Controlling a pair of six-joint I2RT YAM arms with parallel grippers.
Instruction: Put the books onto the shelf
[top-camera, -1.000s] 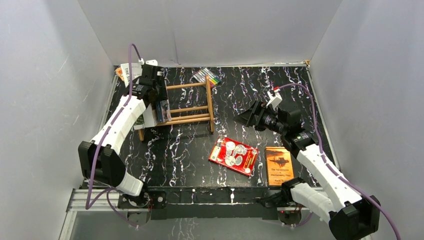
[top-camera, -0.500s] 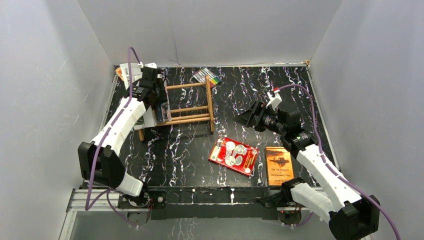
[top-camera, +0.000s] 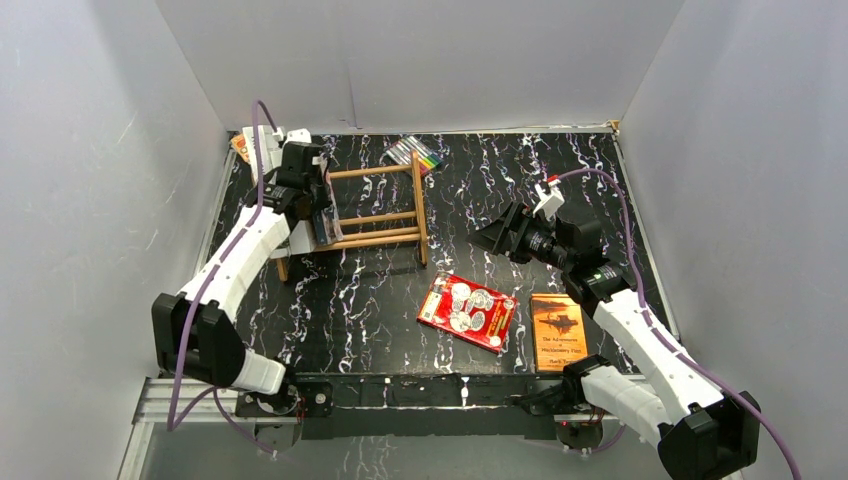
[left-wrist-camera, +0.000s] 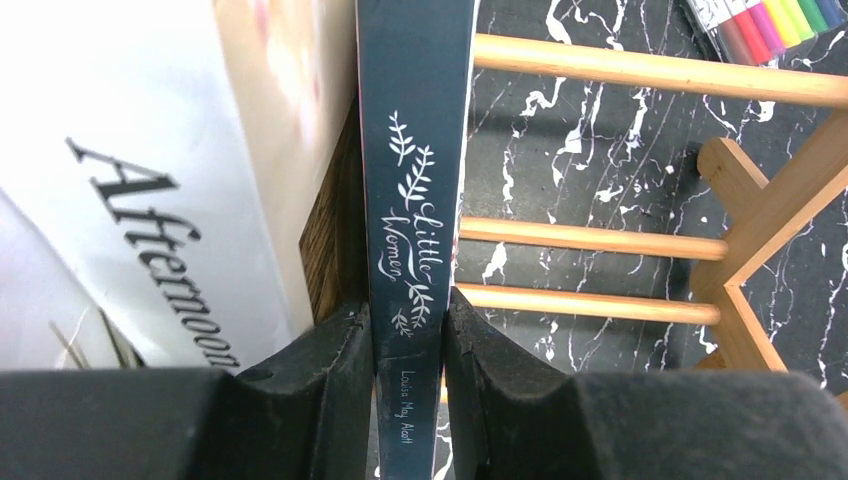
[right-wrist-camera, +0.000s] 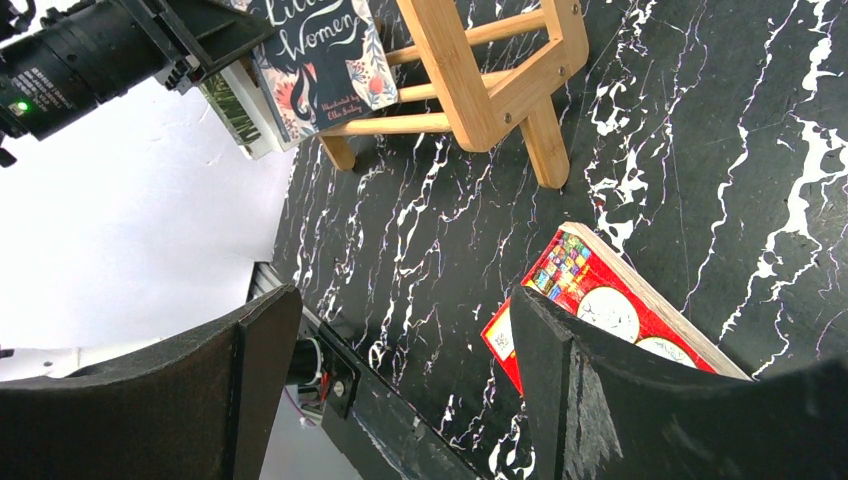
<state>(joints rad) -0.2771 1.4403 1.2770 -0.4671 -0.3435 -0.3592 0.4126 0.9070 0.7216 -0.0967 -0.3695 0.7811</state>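
Left pincer (left-wrist-camera: 410, 330): narrow, pads pressed on both sides of the spine of the dark blue patterned "Little Women" book (left-wrist-camera: 415, 150).
Blue book: upright between your fingers, at the left end of the small brown wooden dowel shelf (left-wrist-camera: 640, 75). You can't see whether its bottom edge is seated.
Neighbour: the white book lettered "Afternoon" (left-wrist-camera: 150, 200) stands just left of your left finger, close against the blue one.
Right of pincer: only bare rails, nothing for the blue book to lean on.
Risk 1: if you let go before the book is seated, it probably tips right across the rails or drops between them.
Risk 2: your left finger sits in the tight gap beside the white book. Pulling out at an angle could drag that book or twist the blue one.
Risk 3: the shelf looks light, so a sideways shove from the held book could slide or rock it.
Right pincer (right-wrist-camera: 400, 310): wide, holding nothing, hanging above the table.
Remaining books: the red patterned book (right-wrist-camera: 600, 310) lies flat just past the right pincer's finger. The thin orange book with a dark silhouette (top-camera: 557, 330) lies flat further back toward that arm's base.
Risk 4: both lie flush on the table, so the fingers may skid off or push them instead of gripping.
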